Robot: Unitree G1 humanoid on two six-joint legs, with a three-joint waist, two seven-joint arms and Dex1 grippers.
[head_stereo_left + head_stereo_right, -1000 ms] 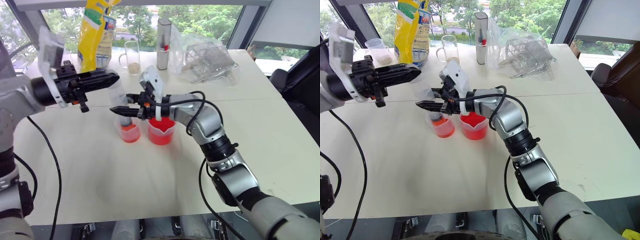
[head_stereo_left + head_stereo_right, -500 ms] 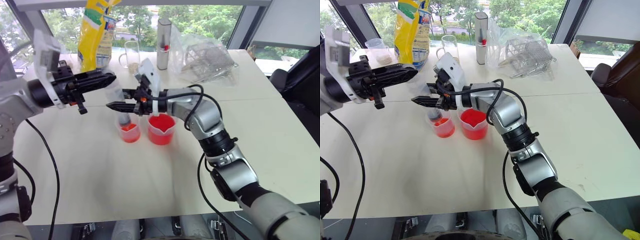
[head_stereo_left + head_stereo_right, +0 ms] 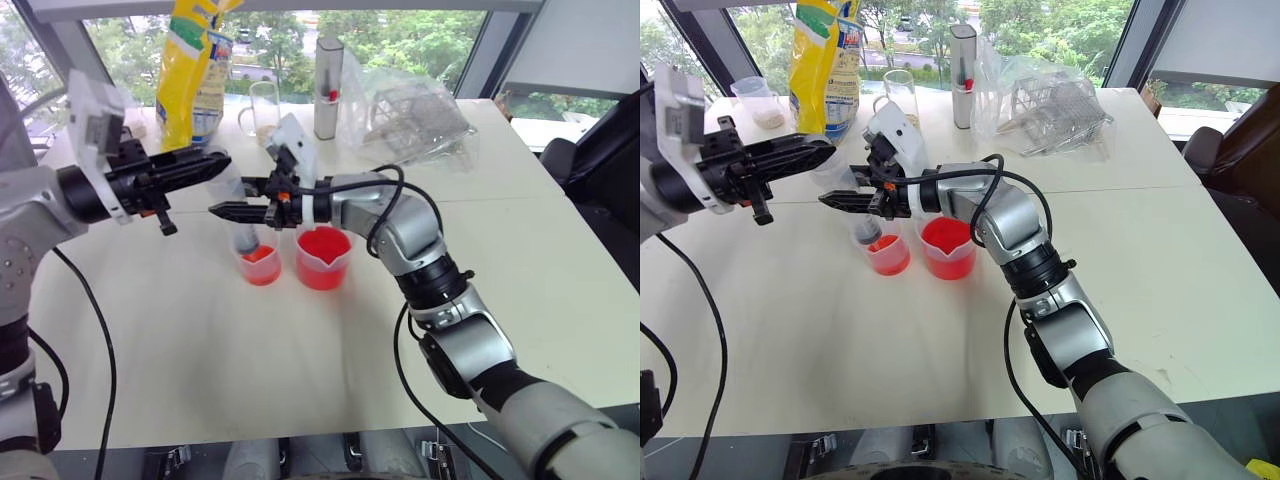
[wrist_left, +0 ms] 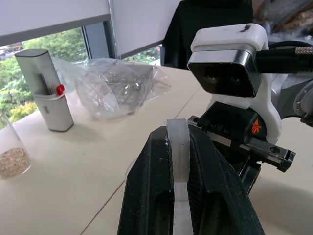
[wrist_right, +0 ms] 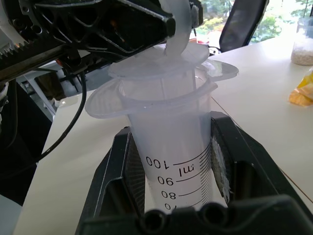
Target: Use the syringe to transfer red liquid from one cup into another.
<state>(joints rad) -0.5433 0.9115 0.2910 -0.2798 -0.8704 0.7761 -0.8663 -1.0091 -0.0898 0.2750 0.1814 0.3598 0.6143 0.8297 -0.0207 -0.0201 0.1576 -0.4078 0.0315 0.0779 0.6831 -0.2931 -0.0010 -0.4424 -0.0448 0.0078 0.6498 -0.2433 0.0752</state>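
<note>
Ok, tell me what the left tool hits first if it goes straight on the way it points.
Most likely the right arm's wrist. The left tool, shut on the syringe plunger, faces the white camera housing above the right tool. How near it is remains unclear.

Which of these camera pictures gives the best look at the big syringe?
The right wrist view: the syringe is close up, with its printed scale readable between the right gripper's fingers. The eye views show it small, standing upright in the smaller beaker. The left wrist view shows its white plunger top.
</note>
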